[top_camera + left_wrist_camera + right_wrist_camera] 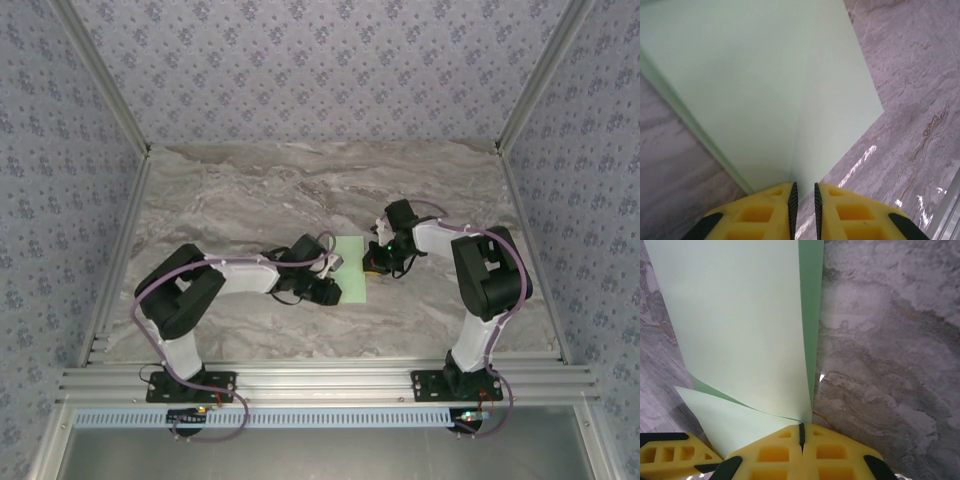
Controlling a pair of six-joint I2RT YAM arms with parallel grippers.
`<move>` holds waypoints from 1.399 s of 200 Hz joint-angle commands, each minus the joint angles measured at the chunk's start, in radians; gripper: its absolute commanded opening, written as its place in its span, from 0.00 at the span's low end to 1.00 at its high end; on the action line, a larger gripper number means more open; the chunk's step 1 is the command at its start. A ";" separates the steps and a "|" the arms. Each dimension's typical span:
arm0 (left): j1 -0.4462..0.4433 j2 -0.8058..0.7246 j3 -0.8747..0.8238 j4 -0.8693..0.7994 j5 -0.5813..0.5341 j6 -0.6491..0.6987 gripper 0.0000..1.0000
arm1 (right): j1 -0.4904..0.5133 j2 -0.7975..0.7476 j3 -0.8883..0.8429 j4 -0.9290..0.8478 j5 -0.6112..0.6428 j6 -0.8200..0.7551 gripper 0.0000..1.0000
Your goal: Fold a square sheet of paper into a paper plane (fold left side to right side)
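At mid-table, right fingers [775, 452] pinch the green sheet [352, 270]; left fingers [760, 215] slightly parted.

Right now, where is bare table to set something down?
Free: far table beyond the sheet of paper; near strip between it and the aluminium rail. Crowded: centre, where left claw and right claw meet the sheet.

The left arm [240, 272] is folded at its elbow and stretches its forearm toward 3 o'clock. The left gripper [803, 185] is held low, with its jaws a narrow slit apart. The right arm [480, 270] bends over its base and reaches toward 9 o'clock, facing the other wrist, and the right gripper [801, 426] is pressed fully closed, pinching an edge of the square sheet of paper [740, 315].
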 commanded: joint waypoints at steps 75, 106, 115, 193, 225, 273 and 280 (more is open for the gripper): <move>0.096 -0.197 -0.099 0.031 0.034 -0.077 0.39 | -0.035 -0.155 -0.047 0.052 0.052 0.008 0.24; 0.129 -0.164 -0.043 0.068 0.062 -0.065 0.51 | -0.065 -0.295 -0.120 0.092 0.063 0.019 0.48; 0.130 -0.143 -0.019 0.068 0.068 -0.052 0.53 | -0.072 -0.328 -0.141 0.093 0.069 0.021 0.53; 0.129 0.079 0.177 0.001 0.037 0.010 0.50 | -0.073 -0.475 -0.273 0.112 -0.034 0.035 0.76; 0.130 0.071 0.166 0.033 0.020 0.011 0.28 | -0.047 -0.463 -0.300 0.159 -0.073 0.063 0.76; 0.131 -0.020 0.105 0.027 -0.038 0.017 0.12 | -0.007 -0.397 -0.297 0.258 -0.112 0.125 0.75; 0.131 -0.031 0.095 0.028 -0.042 0.017 0.12 | -0.002 -0.386 -0.295 0.273 -0.117 0.136 0.76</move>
